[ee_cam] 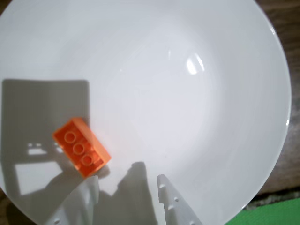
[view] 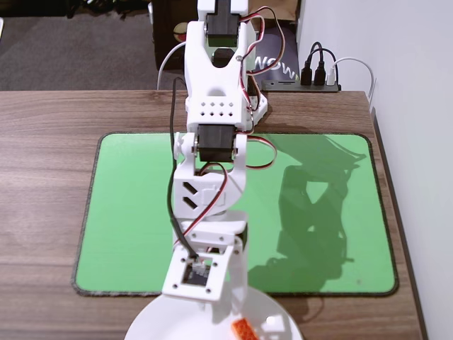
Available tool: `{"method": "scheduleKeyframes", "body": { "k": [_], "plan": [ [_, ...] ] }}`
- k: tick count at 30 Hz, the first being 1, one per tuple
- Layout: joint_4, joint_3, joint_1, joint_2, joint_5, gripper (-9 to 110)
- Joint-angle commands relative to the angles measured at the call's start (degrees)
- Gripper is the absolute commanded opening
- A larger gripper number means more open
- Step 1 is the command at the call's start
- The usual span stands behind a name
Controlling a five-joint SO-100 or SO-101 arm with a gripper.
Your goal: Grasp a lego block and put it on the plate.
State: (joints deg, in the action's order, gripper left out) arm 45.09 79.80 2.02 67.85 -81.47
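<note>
The orange lego block [ee_cam: 80, 147] lies flat on the white plate [ee_cam: 187, 117], studs down, at the left of the wrist view. My gripper [ee_cam: 127, 180] is open just above the plate, its two white fingers spread apart. The left fingertip [ee_cam: 93, 185] is right beside the block's near corner; the block is not between the jaws. In the fixed view the arm reaches down over the plate [view: 152, 322] at the table's front edge, and a bit of the block [view: 244, 329] shows beside the gripper [view: 241, 319].
A green mat [view: 127, 212] covers the middle of the wooden table [view: 42, 177]. The arm's base [view: 226, 106] stands at the mat's far edge. A power strip with plugs [view: 311, 78] lies at the back right.
</note>
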Motion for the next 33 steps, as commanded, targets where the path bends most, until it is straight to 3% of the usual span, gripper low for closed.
{"method": "scheduleKeyframes", "body": {
  "k": [1,6,11,24,33],
  "plan": [
    [1.3,-2.0,0.0,4.5,0.5,17],
    [3.7,0.8,-0.6,8.7,1.1,16],
    [4.9,5.6,-1.2,14.6,3.3,1],
    [6.2,24.2,-3.1,34.8,4.2,1],
    [5.5,43.2,-6.2,54.9,20.4,1]
  ]
}}
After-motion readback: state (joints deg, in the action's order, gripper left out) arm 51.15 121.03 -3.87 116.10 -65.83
